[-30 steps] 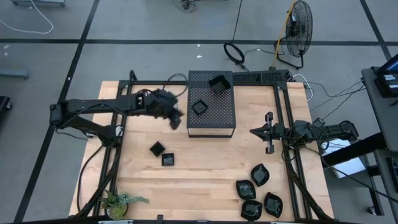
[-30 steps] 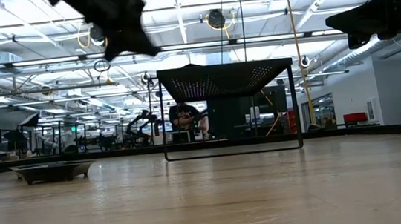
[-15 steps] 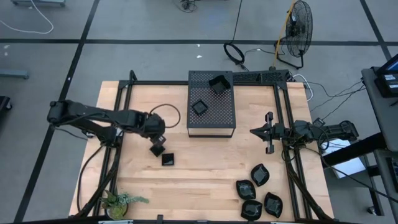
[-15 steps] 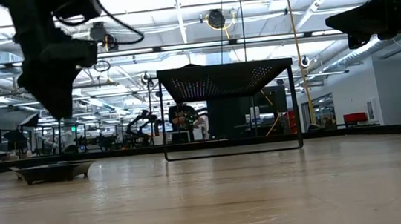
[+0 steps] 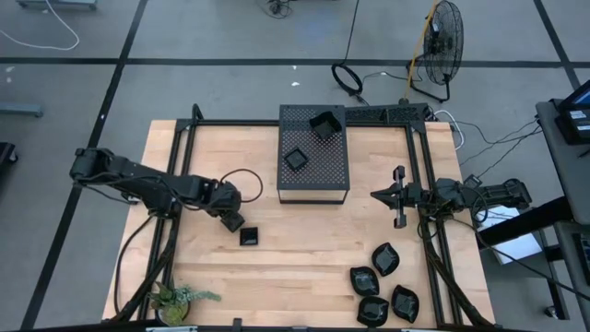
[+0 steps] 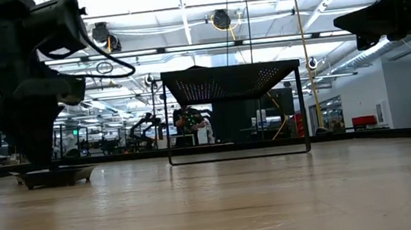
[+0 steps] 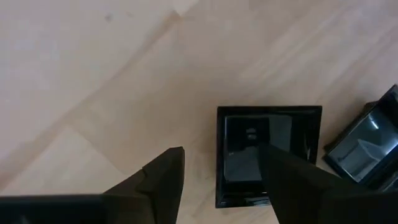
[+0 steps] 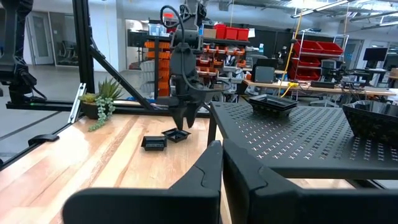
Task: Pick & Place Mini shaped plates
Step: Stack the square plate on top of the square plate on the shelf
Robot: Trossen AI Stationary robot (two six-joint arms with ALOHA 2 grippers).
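Two small black square plates lie on the wooden table: one [image 5: 233,222] under my left gripper [image 5: 230,215], the other [image 5: 249,237] just beside it. In the left wrist view my left gripper [image 7: 221,162] is open and points down. One finger is over the plate's hollow [image 7: 267,143], the other outside its rim. Two more plates [image 5: 324,124] [image 5: 295,159] rest on the black perforated box [image 5: 318,180]. Several leaf-shaped plates [image 5: 385,260] lie at the near right. My right gripper [image 5: 398,195] hangs shut above the table's right side, holding nothing. My left gripper comes from above, its fingers pointing down and standing astride one side rim [image 7: 219,155] of the square plate. One finger [image 7: 283,174] is over the inside, the other [image 7: 165,180] outside. I cannot tell whether either finger touches the plate, which lies flat on the table.
A small green plant [image 5: 175,300] stands at the near left corner. A black frame [image 5: 189,138] runs around the table's edges. Bare wood [image 5: 304,249] lies between the square plates and the leaf-shaped ones.
My left gripper has left the box's left side, gone toward the table's near left and come down over the square plate, turning until it points straight down. The plates have not moved.
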